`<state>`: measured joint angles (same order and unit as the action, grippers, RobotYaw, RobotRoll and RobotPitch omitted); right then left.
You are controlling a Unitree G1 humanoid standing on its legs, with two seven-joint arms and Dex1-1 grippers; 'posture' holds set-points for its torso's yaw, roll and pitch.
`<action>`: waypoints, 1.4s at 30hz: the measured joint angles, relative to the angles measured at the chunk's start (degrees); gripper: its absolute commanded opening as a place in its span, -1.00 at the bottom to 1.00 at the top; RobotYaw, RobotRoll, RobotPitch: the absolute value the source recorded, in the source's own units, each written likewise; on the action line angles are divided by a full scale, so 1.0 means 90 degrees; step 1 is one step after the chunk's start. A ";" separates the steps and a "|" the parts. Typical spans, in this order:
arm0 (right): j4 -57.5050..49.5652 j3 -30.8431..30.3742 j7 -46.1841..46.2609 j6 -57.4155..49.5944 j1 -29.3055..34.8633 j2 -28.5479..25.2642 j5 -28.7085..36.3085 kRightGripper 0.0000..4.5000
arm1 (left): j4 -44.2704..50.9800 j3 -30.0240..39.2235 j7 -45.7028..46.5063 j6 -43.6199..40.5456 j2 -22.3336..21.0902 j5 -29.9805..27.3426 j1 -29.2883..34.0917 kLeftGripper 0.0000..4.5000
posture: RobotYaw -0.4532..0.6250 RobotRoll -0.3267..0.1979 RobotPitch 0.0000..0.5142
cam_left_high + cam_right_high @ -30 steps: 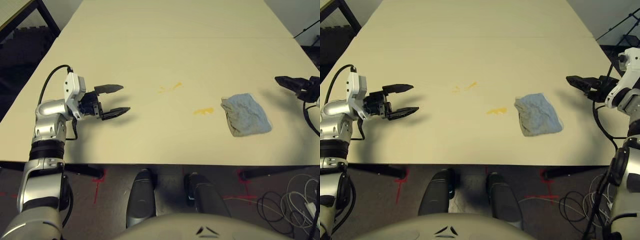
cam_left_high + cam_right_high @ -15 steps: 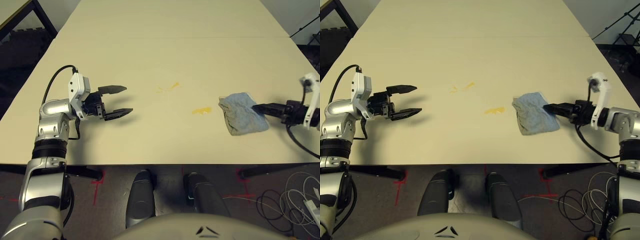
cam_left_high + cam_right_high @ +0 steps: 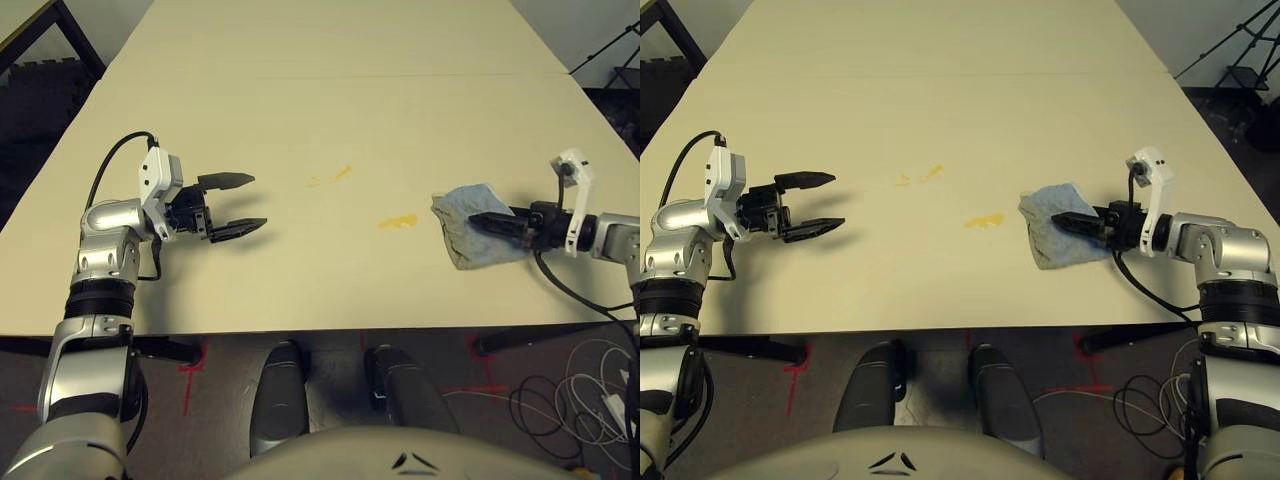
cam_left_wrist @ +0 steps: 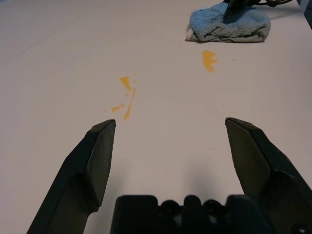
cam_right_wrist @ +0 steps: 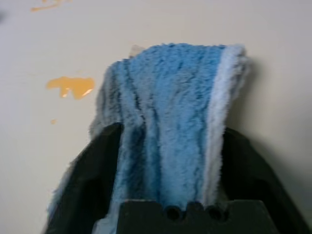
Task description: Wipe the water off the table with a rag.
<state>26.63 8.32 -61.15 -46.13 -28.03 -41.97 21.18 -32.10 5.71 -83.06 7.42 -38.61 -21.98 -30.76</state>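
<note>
The light blue-grey rag [image 3: 462,232] lies bunched on the right side of the pale table [image 3: 350,100]. My right gripper [image 3: 1060,217] reaches in low from the right and is still open over the rag [image 5: 170,97], its black fingers wide apart with cloth between them. The water shows as two thin yellow-orange smears: one [image 3: 398,221] just left of the rag, the other [image 3: 335,176] farther left and back. My left gripper [image 3: 255,200] hovers open over the table's left part, pointing toward the smears [image 4: 127,95], nothing between its fingers.
A thin seam [image 3: 300,78] crosses the table farther back. The table's front edge [image 3: 300,330] runs close to my body. Cables [image 3: 585,400] lie on the floor at the right. A dark frame [image 3: 60,45] stands off the table's left side.
My right gripper slid left onto the rag and its fingers are still wide apart around the cloth. The left arm stayed where it was.
</note>
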 measured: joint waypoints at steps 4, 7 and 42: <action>0.0108 0.0022 0.0006 0.0133 0.0019 -0.0039 0.0024 -0.48 | 0.0000 0.0000 0.0020 0.0000 -0.0001 0.0000 0.0006 1.00 | 0.14 0.25 -0.30; 0.0307 0.0213 0.0031 0.0130 -0.0012 0.0005 0.0194 -0.93 | -0.0002 0.0000 0.0024 0.0002 -0.0001 0.0000 0.0006 1.00 | 0.12 0.25 -0.31; -0.1188 -0.0241 0.1530 -0.1428 -0.0535 0.2298 0.1192 -0.97 | 0.0195 -0.0015 0.0041 0.0069 0.0020 0.0076 0.0244 1.00 | 0.23 0.25 -0.18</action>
<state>15.93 6.14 -47.38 -58.98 -32.84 -21.29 31.91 -30.35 5.58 -82.69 8.05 -38.43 -21.30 -28.56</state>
